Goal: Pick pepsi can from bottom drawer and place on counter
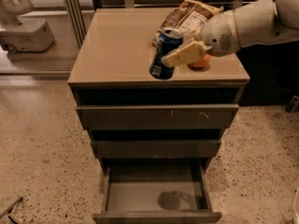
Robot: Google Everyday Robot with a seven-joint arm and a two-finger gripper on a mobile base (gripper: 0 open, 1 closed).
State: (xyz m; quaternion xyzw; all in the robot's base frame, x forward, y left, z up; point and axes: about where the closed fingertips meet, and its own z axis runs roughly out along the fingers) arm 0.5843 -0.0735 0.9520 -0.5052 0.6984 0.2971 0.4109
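Observation:
The pepsi can (164, 52) is dark blue with a silver top and hangs tilted over the front part of the tan counter (117, 45). My gripper (175, 55) comes in from the right and is shut on the can, with one cream finger (184, 55) across its right side. The can's base is well above the height of the counter surface; it does not touch. The bottom drawer (156, 195) is pulled open below, and its grey interior holds nothing.
A brown-and-white snack bag (189, 15) lies at the back right of the counter. An orange (200, 62) sits just behind my gripper. The two upper drawers (156, 118) are closed. Speckled floor surrounds the cabinet; a white robot base (25, 34) stands at far left.

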